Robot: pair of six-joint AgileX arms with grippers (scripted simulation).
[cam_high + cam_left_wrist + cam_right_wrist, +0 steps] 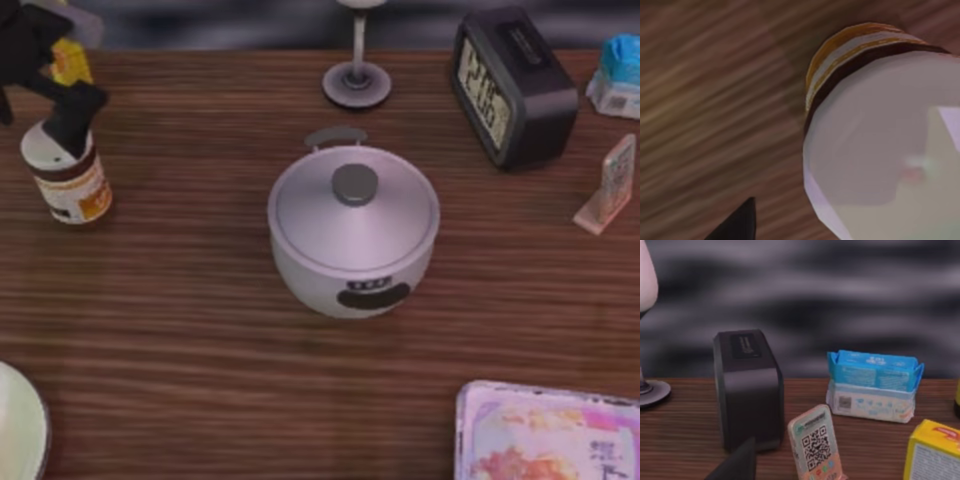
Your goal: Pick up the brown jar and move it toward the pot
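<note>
Where the left tool [70, 125] hovers, grip state unclear, brown jar [68, 180], white lid, orange-white label, upright.

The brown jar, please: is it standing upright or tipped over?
Upright: the brown jar stands on the table with its white lid up, under the left gripper.

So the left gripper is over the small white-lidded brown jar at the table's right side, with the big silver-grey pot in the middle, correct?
Not quite: the small white-lidded brown jar stands at the table's left side, as the top view shows. The left gripper is over it, and the big silver-grey pot is in the middle.
</note>
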